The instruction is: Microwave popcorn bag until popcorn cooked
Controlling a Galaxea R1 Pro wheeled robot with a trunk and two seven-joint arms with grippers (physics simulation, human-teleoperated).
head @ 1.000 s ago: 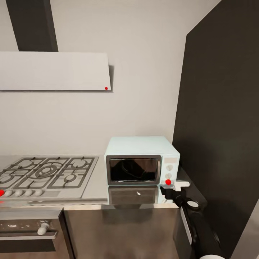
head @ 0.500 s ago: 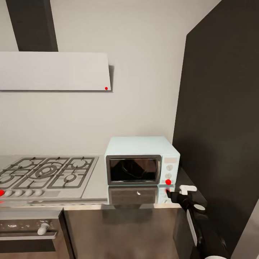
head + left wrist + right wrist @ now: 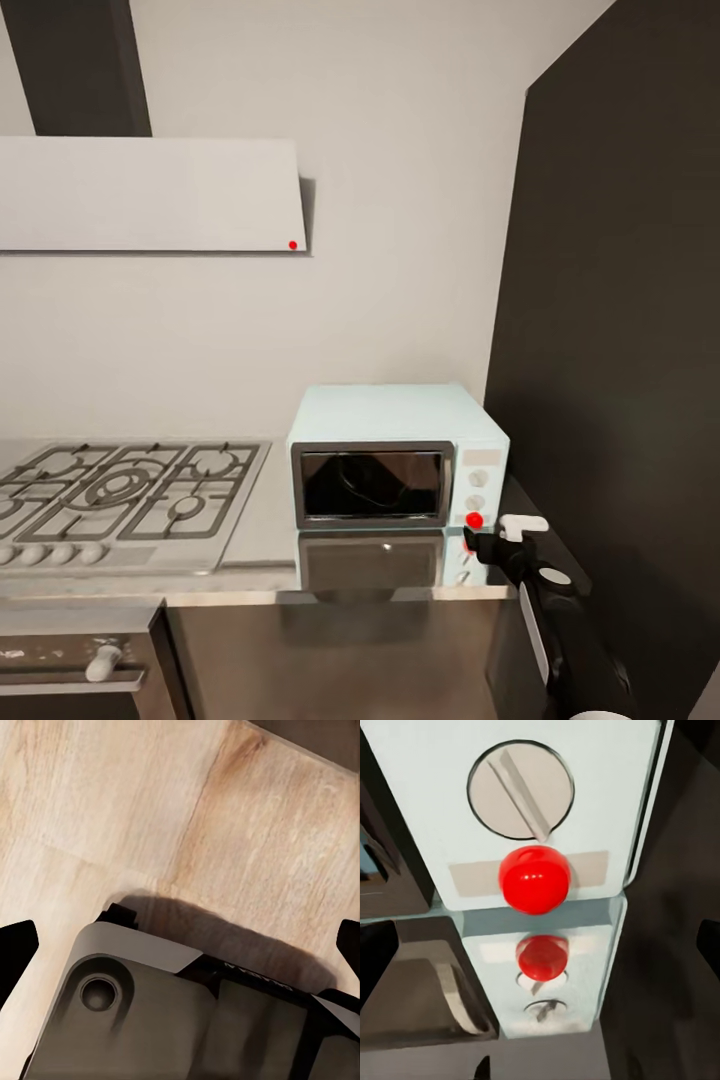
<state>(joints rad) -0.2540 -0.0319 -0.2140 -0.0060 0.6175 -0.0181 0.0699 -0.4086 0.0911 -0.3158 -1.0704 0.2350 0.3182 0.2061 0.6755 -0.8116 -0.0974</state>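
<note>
The pale mint-blue microwave (image 3: 395,460) stands on the grey glossy countertop (image 3: 265,540) with its dark glass door shut. A red dot (image 3: 474,520) shows at its lower right corner. My right gripper (image 3: 497,535) hovers just in front and to the right of that dot, open with nothing between its fingers. In the right wrist view my right gripper (image 3: 540,952) faces the panel: a round knob (image 3: 520,789) above the red button (image 3: 534,878), both mirrored in the worktop. My left gripper (image 3: 180,945) is open over a wooden floor. The popcorn bag and popcorn are out of view.
A gas hob (image 3: 120,495) lies left of the microwave, under a white hood (image 3: 150,195). A built-in oven with a steel handle (image 3: 70,665) sits below it. A tall dark cabinet (image 3: 620,350) walls the right side. Part of the robot's base (image 3: 172,1012) shows over the floor.
My right gripper has drawn back from the red dot, to the right and toward me. The head view has shifted slightly, moving the hob left and the microwave a little lower.
</note>
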